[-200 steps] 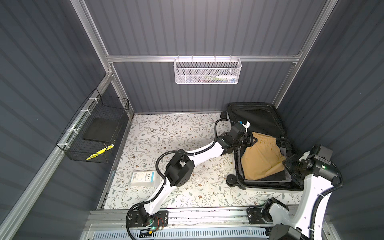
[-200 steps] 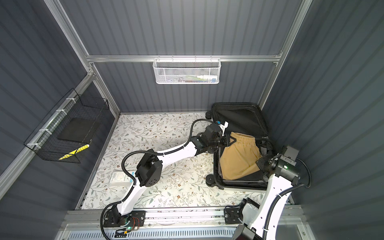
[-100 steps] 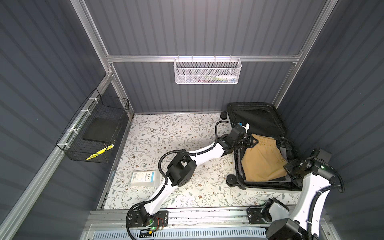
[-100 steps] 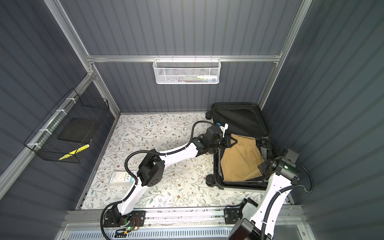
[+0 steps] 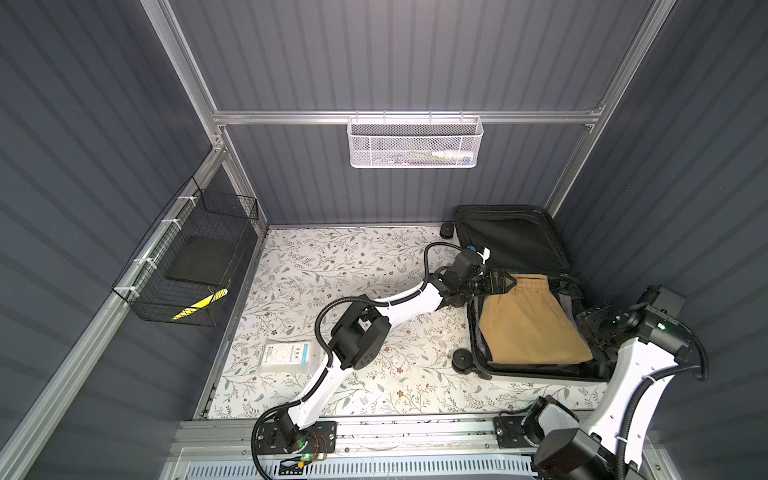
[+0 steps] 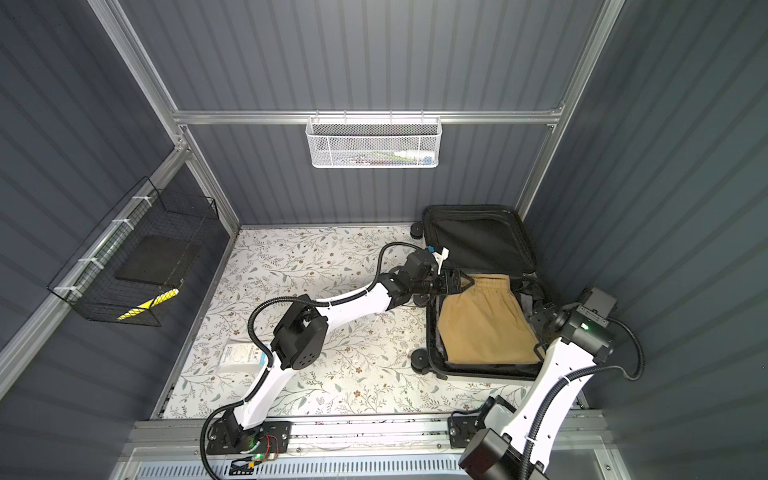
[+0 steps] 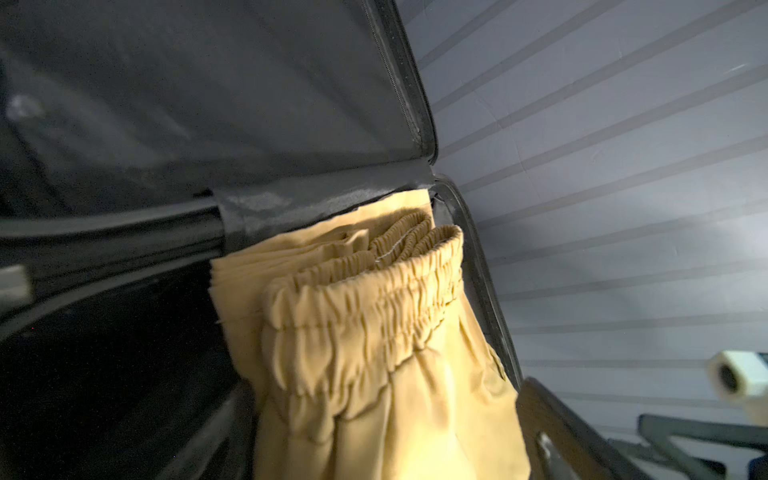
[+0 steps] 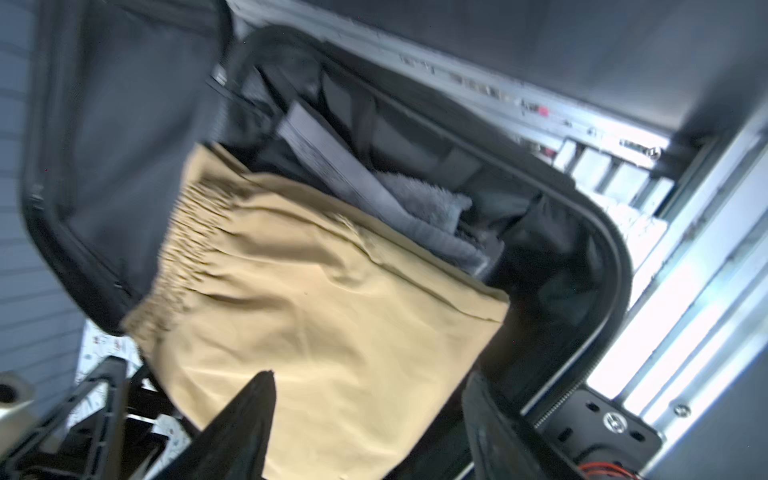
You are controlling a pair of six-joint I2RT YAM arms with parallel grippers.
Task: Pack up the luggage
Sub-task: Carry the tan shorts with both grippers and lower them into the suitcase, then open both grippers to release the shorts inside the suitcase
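The table [image 5: 332, 257] is covered from the back wall to the metal rail [image 5: 415, 428] at its near edge with a white sheet printed with grey-green twigs and small brown flowers. Two things lie directly on it. The luggage [image 5: 511, 237] sits in the far right corner, open. Its lower half rests flat on the sheet and its black-lined lid is tilted up toward the back wall. Black wheels [image 5: 462, 360] stick out on its left side, one near the front and one by the lid. A flat white packet [image 5: 286, 356] with a blue strip and printing lies near the left edge, well apart from the luggage.
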